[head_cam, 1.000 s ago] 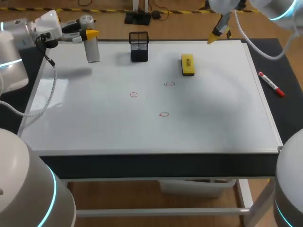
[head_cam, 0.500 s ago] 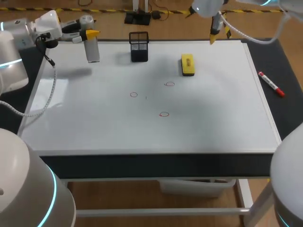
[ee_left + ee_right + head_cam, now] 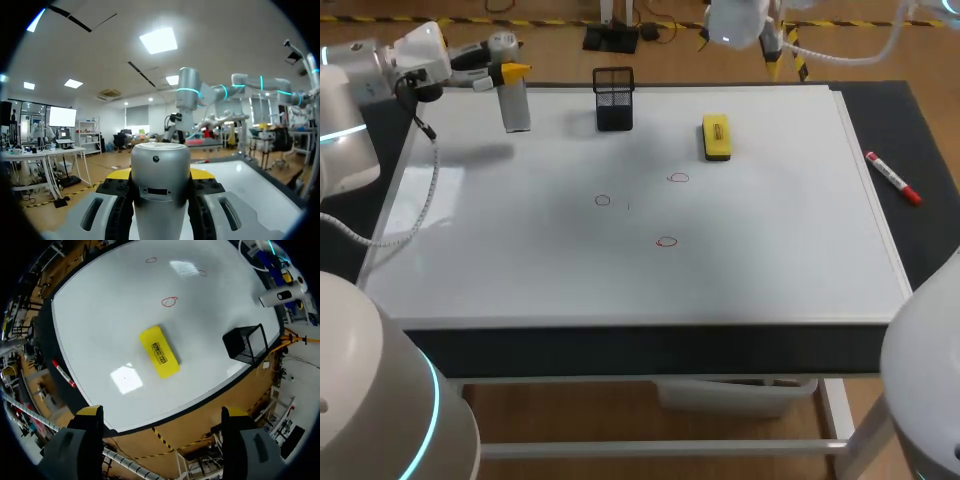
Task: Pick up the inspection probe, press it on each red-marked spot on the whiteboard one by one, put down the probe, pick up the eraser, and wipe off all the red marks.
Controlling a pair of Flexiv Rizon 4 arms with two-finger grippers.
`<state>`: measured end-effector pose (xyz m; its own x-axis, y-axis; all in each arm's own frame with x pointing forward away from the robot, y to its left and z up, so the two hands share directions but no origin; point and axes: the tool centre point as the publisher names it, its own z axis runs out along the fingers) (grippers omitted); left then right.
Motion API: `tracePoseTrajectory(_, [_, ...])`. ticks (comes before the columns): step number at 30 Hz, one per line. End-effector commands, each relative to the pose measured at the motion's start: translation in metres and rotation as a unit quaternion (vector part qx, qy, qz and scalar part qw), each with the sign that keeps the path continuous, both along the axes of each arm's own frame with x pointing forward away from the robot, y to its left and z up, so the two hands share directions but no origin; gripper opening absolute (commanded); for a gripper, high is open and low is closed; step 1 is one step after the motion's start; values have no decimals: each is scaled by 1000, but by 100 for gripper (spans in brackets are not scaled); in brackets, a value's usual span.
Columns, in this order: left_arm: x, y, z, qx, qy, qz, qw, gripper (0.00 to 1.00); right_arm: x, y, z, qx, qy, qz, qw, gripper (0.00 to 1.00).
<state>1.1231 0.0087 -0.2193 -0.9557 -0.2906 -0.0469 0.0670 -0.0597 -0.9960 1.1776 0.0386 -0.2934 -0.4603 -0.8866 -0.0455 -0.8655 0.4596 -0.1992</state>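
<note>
left gripper (image 3: 502, 72) clamped on inspection probe (image 3: 516, 108), held upright, long axis vertical, at whiteboard (image 3: 520, 260) far-left corner | black mesh cup (image 3: 613, 98) stood near | three red marks (image 3: 667, 241) seen mid-board | eraser (image 3: 717, 137) laid flat, long axis near-to-far | right gripper (image 3: 162, 412) spread wide, empty, beyond far edge | red marker (image 3: 893, 177) laid on dark tabletop (image 3: 920, 120)

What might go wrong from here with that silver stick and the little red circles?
The inspection probe, clamped in the left gripper, stands near the mesh basket; swinging toward the red marks, it might clip the basket. The marks are small, so a press may land off-centre. The open right gripper hangs above the far edge by the eraser; the arms might crowd each other there.
</note>
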Motion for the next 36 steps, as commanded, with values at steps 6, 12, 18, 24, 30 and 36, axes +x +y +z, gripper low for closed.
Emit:
tracePoseTrajectory(6, [-1, -1, 1, 0, -1, 2, 1000, 0, -6, 4, 5, -116, 1, 5, 993, 100])
tracePoseTrajectory(12, [-1, -1, 1, 0, -1, 2, 1000, 0, 0, 0, -23, -60, 44, 37, 997, 100])
tracePoseTrajectory(18, [-1, -1, 1, 0, -1, 2, 1000, 0, -3, -5, -47, -5, 67, 77, 995, 100])
tracePoseTrajectory(24, [-1, -1, 1, 0, -1, 2, 1000, 0, -7, -3, -63, 21, 70, 120, 990, 100])
tracePoseTrajectory(30, [-1, -1, 1, 0, -1, 2, 1000, 0, -13, 9, -78, 16, 56, 184, 981, 100])
tracePoseTrajectory(36, [-1, -1, 1, 0, -1, 2, 1000, 0, -16, 17, -94, 13, 69, 211, 975, 100])
